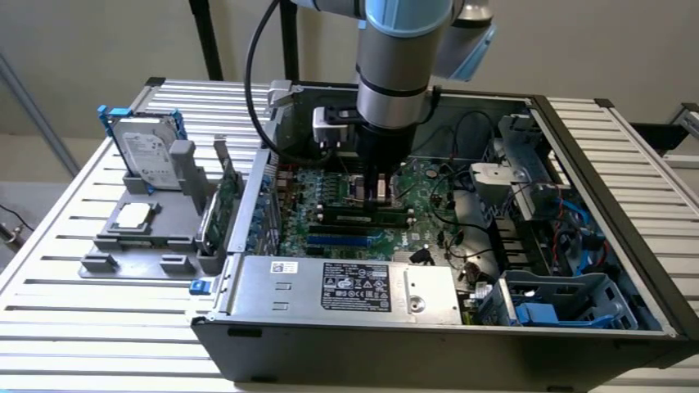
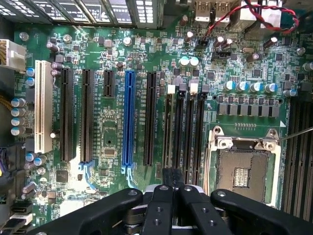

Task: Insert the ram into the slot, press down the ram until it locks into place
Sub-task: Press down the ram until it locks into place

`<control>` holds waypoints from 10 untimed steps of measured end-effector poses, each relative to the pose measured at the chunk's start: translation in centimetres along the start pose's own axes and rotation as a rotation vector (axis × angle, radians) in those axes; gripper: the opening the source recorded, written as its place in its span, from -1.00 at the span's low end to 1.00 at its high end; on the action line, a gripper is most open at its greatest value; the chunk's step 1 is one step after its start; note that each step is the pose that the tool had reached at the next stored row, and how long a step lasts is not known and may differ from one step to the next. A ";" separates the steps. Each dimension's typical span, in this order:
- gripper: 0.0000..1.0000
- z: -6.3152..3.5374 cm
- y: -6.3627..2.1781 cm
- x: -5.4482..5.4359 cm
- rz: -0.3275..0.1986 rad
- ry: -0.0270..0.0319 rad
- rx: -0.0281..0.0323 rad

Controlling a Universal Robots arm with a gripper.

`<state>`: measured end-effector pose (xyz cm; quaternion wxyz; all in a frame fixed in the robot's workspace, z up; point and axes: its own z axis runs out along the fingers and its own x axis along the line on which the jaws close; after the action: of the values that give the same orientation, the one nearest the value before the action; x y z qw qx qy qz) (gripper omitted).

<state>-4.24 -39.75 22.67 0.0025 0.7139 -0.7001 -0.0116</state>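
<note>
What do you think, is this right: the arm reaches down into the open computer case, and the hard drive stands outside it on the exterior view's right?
Not quite. The hard drive stands outside the computer case on the exterior view's left, as the exterior view shows. The arm does reach down into the open case.

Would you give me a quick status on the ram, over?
Gripper low over the motherboard. Ram in the slot beneath it; lock unclear. No obstruction seen.
</note>
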 end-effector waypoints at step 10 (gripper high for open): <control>-0.79 -1.57 0.02 0.0 0.000 -0.0015 0.0008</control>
<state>-4.23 -39.73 24.24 0.0017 0.7139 -0.7002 -0.0118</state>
